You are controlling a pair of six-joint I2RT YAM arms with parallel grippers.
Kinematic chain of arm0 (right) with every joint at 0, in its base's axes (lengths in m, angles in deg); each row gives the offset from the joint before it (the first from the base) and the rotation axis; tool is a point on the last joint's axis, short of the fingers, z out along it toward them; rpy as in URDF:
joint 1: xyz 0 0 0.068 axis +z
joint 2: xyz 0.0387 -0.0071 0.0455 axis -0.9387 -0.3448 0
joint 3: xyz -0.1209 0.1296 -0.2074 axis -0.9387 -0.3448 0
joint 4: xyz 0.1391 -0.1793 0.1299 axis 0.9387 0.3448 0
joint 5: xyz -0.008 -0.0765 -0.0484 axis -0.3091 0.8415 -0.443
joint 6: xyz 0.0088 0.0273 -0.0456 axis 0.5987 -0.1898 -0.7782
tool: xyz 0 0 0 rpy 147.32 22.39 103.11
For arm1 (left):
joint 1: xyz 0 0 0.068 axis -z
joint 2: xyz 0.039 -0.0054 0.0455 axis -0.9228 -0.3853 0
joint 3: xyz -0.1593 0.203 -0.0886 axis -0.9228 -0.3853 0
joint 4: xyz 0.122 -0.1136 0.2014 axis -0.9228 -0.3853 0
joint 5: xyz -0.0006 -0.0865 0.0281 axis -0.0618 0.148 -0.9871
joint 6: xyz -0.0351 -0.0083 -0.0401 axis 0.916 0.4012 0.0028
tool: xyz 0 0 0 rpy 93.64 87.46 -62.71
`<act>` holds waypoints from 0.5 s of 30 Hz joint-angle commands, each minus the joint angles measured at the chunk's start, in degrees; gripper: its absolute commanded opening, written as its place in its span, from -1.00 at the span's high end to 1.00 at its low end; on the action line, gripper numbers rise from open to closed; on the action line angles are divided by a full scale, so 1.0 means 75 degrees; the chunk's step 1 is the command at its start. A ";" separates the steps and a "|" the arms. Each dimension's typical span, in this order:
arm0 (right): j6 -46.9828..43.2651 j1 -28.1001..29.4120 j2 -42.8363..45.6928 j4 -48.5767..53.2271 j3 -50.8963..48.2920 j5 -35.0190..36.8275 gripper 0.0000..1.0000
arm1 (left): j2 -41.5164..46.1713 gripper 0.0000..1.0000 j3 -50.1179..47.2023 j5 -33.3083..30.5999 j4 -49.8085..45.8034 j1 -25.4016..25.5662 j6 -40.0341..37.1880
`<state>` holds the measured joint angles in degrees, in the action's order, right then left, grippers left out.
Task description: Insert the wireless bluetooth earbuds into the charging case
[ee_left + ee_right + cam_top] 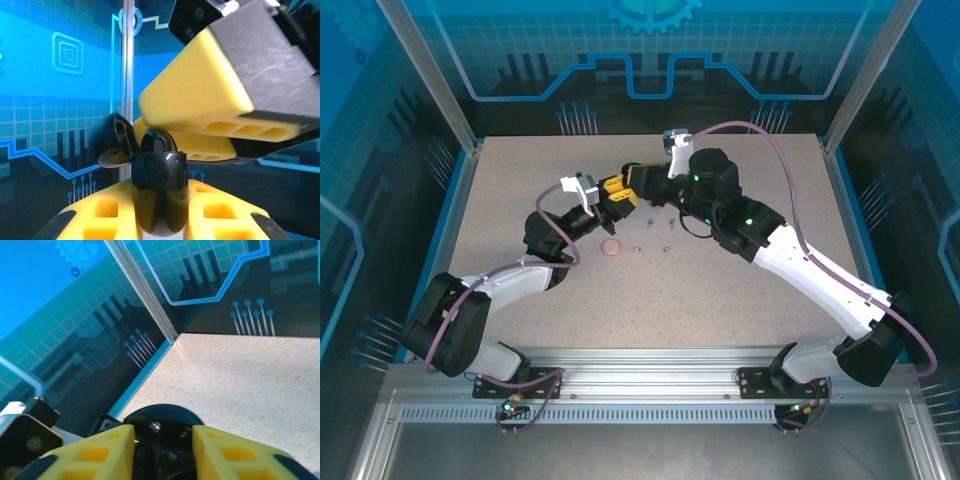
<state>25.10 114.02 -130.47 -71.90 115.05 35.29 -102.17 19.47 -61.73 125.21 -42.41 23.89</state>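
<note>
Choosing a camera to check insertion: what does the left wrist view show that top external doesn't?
Left wrist: the glossy black round charging case, lid hinged open, clamped in the left gripper. Top external: a pale pink round case and tiny earbuds loose on the speckled beige table. Both: the right gripper, yellow-fingered, nose to nose with the left gripper.

The table (740,290) is speckled beige; the walls (650,60) are blue with grid and circuit-line patterns. The charging case (159,170) is glossy black, the left gripper (160,200) yellow-fingered, and a round case (611,247) near the table's middle pale pink.
</note>
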 commanded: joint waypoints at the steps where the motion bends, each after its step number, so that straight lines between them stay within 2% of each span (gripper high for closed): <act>1: 0.0008 0.0025 0.0170 0.0276 0.0125 0.0075 0.03 | 0.0088 1.00 0.0182 0.0038 0.0454 0.0055 0.0094; 6: 0.0060 -0.0344 0.0518 0.0514 0.0544 0.0033 -0.15 | 0.0060 1.00 0.0102 0.0006 0.0453 0.0063 0.0106; 15: 0.0063 -0.0935 0.0083 0.1479 0.1281 -0.0495 -0.20 | 0.0011 1.00 -0.0101 0.0074 0.0454 0.0075 0.0107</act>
<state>25.45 108.42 -128.37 -64.57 121.90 34.00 -102.17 19.44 -61.70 125.54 -42.19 23.89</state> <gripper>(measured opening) 0.599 0.222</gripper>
